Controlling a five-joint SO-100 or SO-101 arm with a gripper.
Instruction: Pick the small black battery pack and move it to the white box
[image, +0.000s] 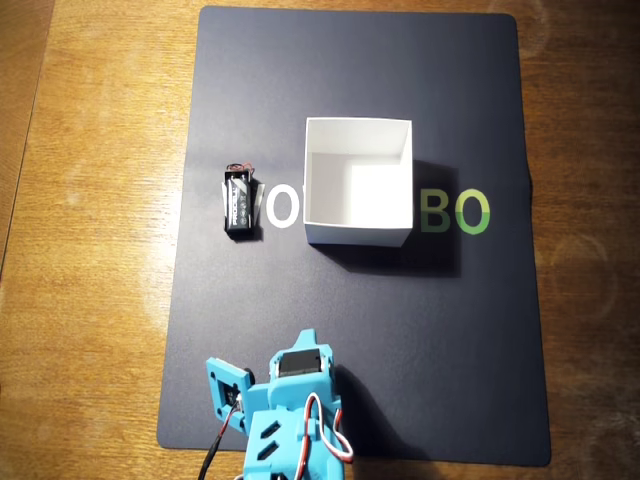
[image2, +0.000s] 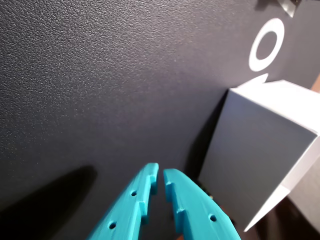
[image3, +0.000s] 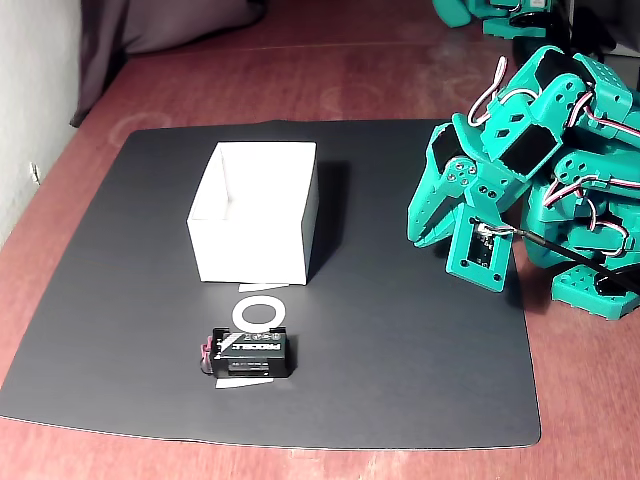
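Observation:
The small black battery pack (image: 238, 200) lies on the dark mat, left of the open white box (image: 358, 180) in the overhead view, with red and black wires at its far end. In the fixed view the pack (image3: 248, 355) lies in front of the box (image3: 255, 210). My teal arm (image: 290, 410) is folded at the mat's near edge, well away from both. In the wrist view my gripper (image2: 160, 172) is shut and empty, pointing at bare mat, with the box wall (image2: 265, 150) to its right. The pack does not clearly show there.
The dark mat (image: 450, 330) covers a wooden table (image: 90, 250) and bears white and green letters beside the box. A second teal robot part (image3: 590, 270) stands at the right in the fixed view. A dark cloth lies at the far left.

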